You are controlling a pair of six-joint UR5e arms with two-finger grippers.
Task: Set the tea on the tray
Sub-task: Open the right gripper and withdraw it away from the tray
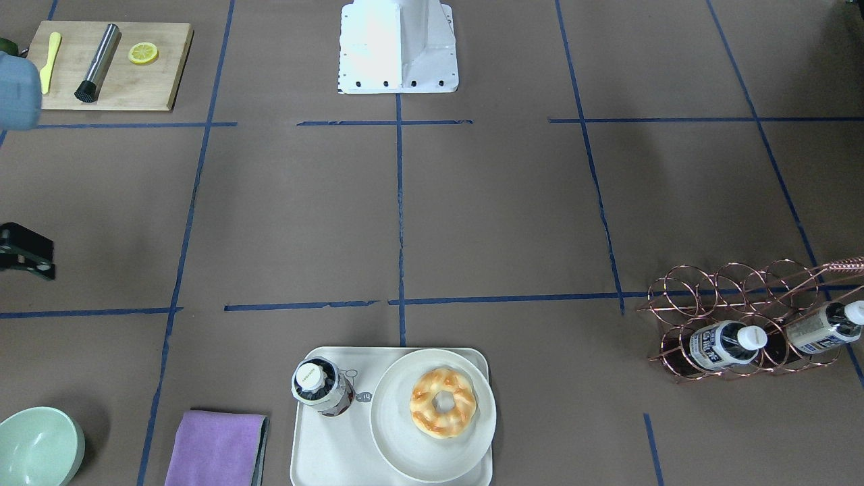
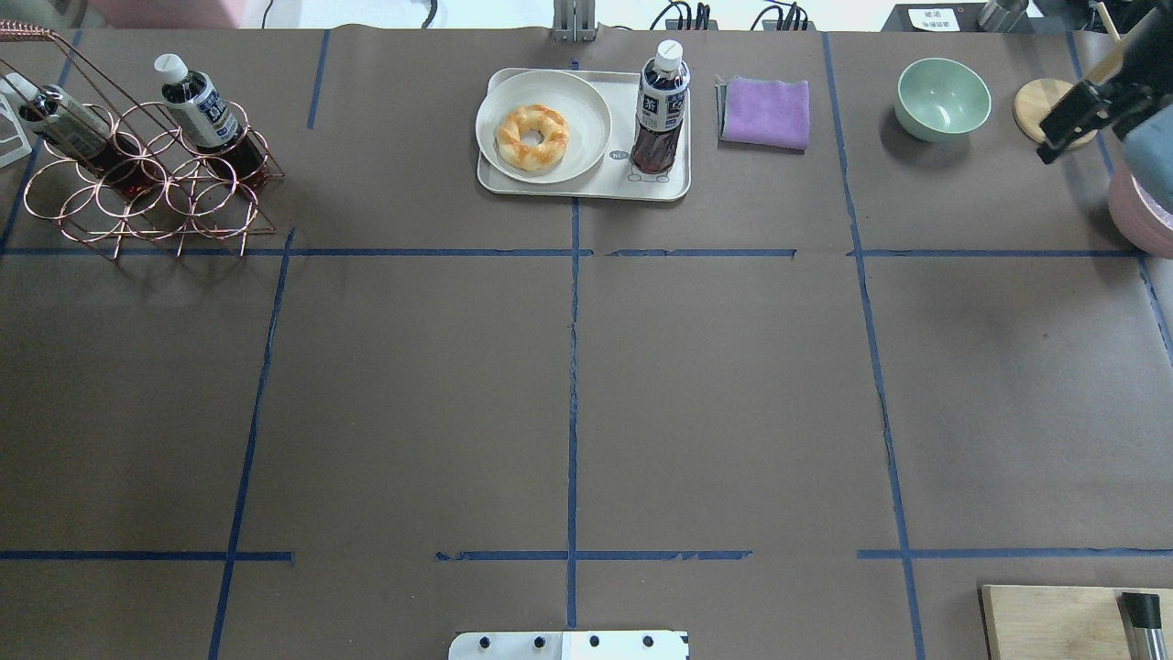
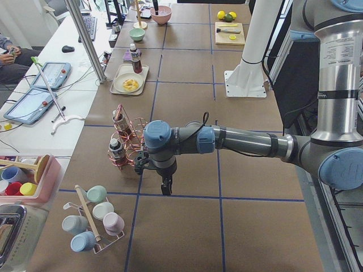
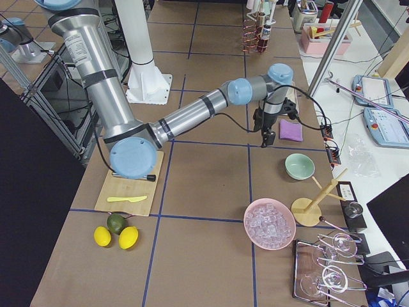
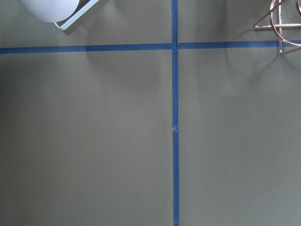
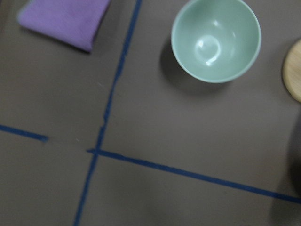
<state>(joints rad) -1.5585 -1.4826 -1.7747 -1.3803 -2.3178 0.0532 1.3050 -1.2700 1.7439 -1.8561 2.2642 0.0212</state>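
Front view: tea stands upright on the tray, just beside the plate w/ a doughnut; nothing grips it. Overhead: tea sits at the tray end nearest the purple cloth; two more bottles lie in the copper wire rack. Left side view: left gripper hangs over the surface by the rack, can't tell if released or clenched. Right side view: right gripper hovers near the cloth, prob. empty, jaw state unclear.
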